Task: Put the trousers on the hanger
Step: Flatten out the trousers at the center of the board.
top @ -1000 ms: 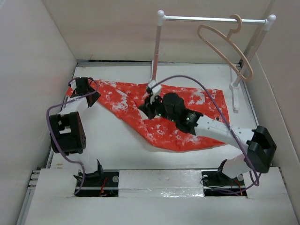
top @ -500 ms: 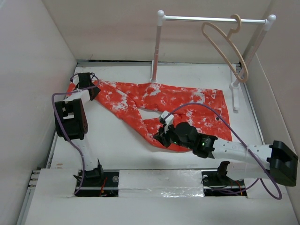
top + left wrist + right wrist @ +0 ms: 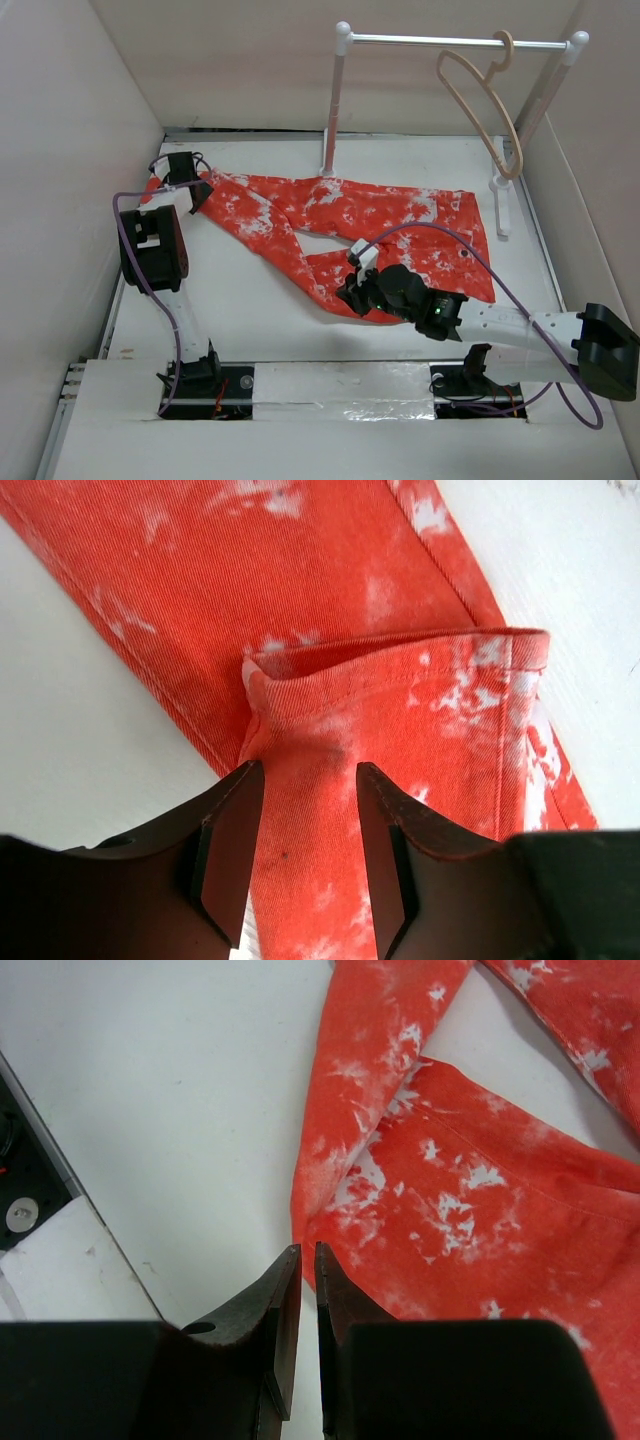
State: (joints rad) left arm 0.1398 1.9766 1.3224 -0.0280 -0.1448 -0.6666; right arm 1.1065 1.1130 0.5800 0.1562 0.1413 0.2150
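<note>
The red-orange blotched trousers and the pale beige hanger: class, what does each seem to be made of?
The red-orange blotched trousers: woven cloth, likely cotton twill, matte; fine diagonal ribbing and stitched hems show in the left wrist view. The pale beige hanger: apparently wood, smooth; its thin curved outline and light tan colour suggest it, though plastic is possible.

R arm (image 3: 352, 294) now nearer, off trousers (image 3: 340, 225).

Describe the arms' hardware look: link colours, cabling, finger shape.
Both arms have white links with chunky black joint housings. A purple cable loops along each. The right arm shows small green lights near its wrist. The left gripper has dark, glossy fingers tapering to points, and the right gripper has dark flat-faced fingers. Black base mounts.
</note>
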